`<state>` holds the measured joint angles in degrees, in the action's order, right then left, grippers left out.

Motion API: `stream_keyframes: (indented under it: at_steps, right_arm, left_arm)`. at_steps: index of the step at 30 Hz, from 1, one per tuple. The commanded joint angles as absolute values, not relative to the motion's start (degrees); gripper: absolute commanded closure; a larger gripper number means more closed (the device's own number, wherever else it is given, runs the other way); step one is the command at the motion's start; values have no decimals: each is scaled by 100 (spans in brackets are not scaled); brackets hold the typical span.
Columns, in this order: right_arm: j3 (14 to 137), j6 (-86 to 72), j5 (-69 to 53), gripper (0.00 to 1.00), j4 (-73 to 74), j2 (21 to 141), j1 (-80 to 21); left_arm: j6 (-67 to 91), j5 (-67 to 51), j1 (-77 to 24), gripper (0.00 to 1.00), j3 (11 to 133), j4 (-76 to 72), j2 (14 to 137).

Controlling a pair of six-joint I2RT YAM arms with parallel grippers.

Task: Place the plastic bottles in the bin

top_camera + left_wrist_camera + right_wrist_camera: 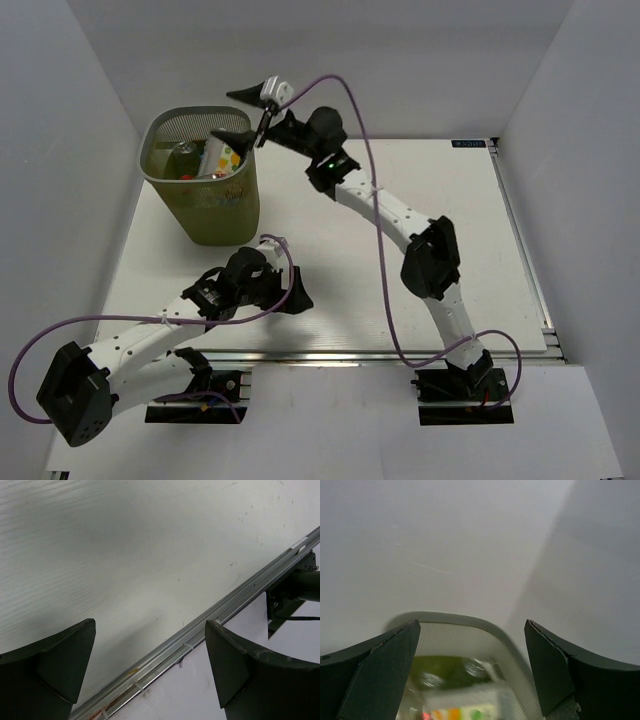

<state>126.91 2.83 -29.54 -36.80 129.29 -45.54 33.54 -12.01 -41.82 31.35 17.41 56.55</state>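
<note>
The right fingers [236, 134] stood wide apart with nothing between them, hanging just above the far right part of the rim of the bin [214, 218]. That placement suited a drop: straight below the gap, inside the mesh, lay a labelled bottle [222, 155] with orange and green patches. It lay on its side on top of other clear bottles [184, 156], so at least these few were already where the task wanted them.

The left fingers [298, 296] were also spread wide and empty, held low over the near part of the desk [430, 180], close to its metal edge rail. They seemed parked out of the way, not reaching for anything.

No bottle showed on the desk in any view, so the job looked close to done. The count in the bin could not be made out: the mesh wall and the pile hid the lower ones, and the right wrist view cut off the label at its bottom edge and blurred the rest.
</note>
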Motion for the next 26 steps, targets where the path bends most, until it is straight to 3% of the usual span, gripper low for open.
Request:
stream_keyframes:
  at_steps: [1,5,7,11,17,26]
  right_arm:
    - [13121,1095,-1834,10,-2241,11848,-4185]
    - [12729,1459,-1030,10,312,11146,-3745]
    - [11543,1380,-696,10,1360,10471,-3343]
    - [9206,1387,-757,10,1766,9152,-2586]
    - [6833,1345,904,10,2259,7745,-2417]
    - [5408,1054,1572,10,2155,6127,-2329]
  left_arm:
    - [3191,-1222,-4210,0,3032,1459,5537]
    - [2980,-1117,-4210,0,3085,1293,5537]
    - [2822,-1055,-4210,0,3190,1292,5590]
    - [2479,-941,-4210,0,3296,1047,5590]
    - [1987,-940,-4210,0,3585,730,5862]
    - [1767,-1125,-4210,0,3946,492,6390]
